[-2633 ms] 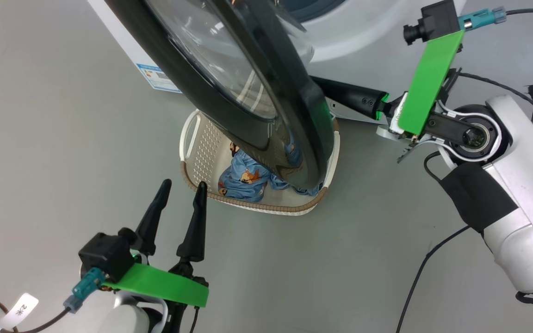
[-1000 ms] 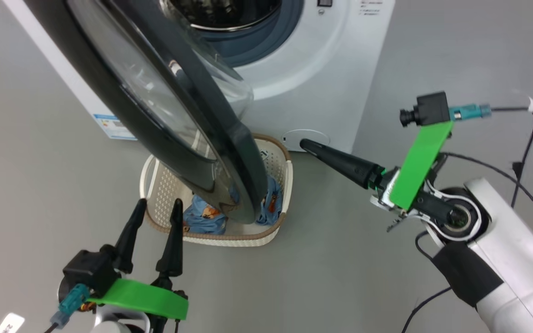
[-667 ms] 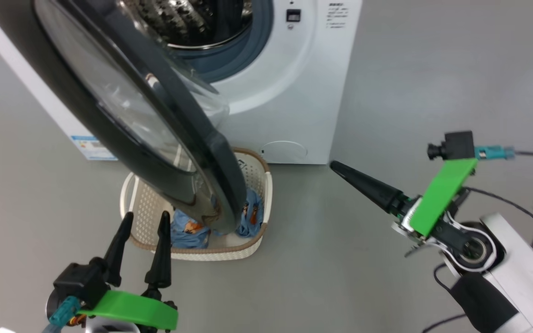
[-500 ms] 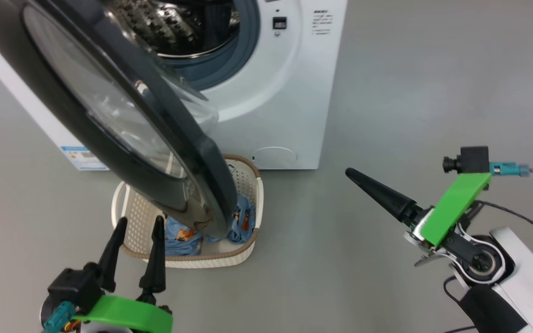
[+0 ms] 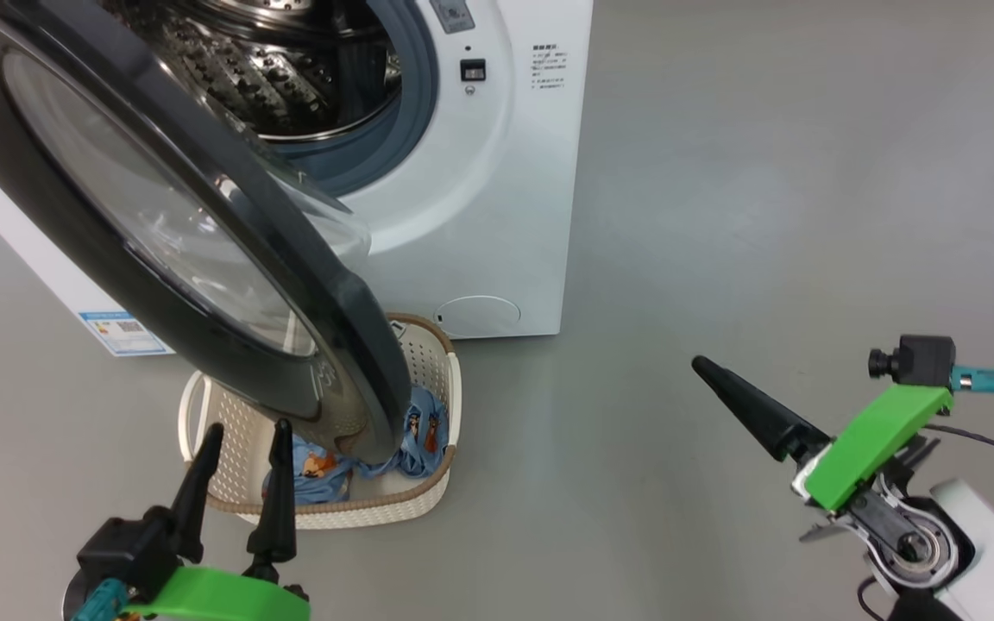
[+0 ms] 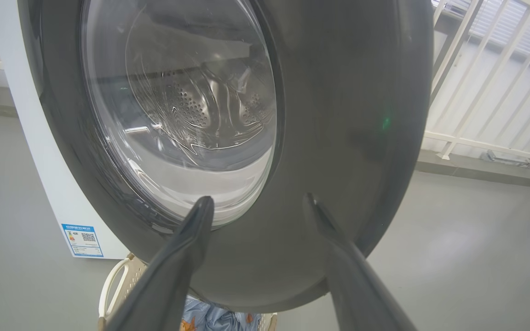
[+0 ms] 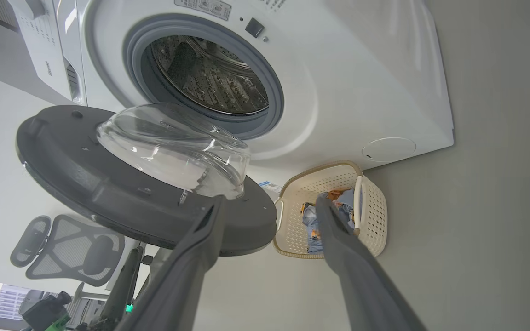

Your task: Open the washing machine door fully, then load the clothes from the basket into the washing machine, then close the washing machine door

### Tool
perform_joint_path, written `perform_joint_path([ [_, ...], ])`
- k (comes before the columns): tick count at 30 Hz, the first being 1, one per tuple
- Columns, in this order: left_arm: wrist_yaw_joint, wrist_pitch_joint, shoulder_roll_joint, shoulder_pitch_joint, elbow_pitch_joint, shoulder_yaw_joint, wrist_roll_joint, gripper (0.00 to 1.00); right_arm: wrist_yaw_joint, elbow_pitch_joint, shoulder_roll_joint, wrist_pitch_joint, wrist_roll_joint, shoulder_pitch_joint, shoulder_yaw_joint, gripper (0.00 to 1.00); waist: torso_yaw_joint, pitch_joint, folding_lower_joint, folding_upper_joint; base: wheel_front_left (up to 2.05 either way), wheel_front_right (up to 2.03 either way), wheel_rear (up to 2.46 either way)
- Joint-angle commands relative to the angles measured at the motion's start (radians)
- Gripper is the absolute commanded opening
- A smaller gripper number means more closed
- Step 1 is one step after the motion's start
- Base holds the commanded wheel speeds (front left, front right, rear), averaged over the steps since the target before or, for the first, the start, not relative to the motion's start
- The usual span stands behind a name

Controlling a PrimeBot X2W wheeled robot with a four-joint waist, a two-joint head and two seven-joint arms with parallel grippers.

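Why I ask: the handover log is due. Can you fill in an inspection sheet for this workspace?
Surface: plain grey floor.
Washing machine: white, steel drum exposed.
Washing machine door: swung open, hanging above the basket.
Basket: on the floor in front of the machine, partly under the door.
Clothes: blue printed garments, in the basket.
Clutter: nothing seen.
Left gripper: open, empty, by the basket's near rim.
Right gripper: open, empty, off to the machine's right.
Cables: dark cable trailing from the right wrist.
Surroundings: office chair; white railing.
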Motion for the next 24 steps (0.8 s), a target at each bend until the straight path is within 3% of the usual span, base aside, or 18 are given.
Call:
perform_joint_path([
  [1, -0.002, -0.006, 0.018, 0.001, -0.022, 0.039, 0.009, 1.00, 0.003, -0.014, -0.031, -0.036, -0.036, 0.024, 0.030, 1.00, -0.006, -0.006, 0.0000, 0.0000, 0.00, 0.00, 0.00],
  [9, -0.002, -0.006, 0.019, 0.010, -0.025, 0.056, 0.011, 1.00, 0.003, 0.009, -0.071, -0.142, -0.072, 0.031, 0.106, 1.00, -0.025, -0.006, 0.0000, 0.0000, 0.00, 0.00, 0.00],
  [19, -0.002, -0.006, 0.021, 0.009, -0.025, 0.067, 0.012, 1.00, 0.003, 0.029, -0.125, -0.381, -0.125, 0.037, 0.186, 1.00, -0.033, -0.003, 0.0000, 0.0000, 0.00, 0.00, 0.00],
  [24, -0.002, -0.006, 0.021, 0.012, -0.024, 0.073, 0.011, 1.00, 0.003, 0.046, -0.139, -0.429, -0.186, 0.040, 0.194, 1.00, -0.036, -0.004, 0.0000, 0.0000, 0.00, 0.00, 0.00],
])
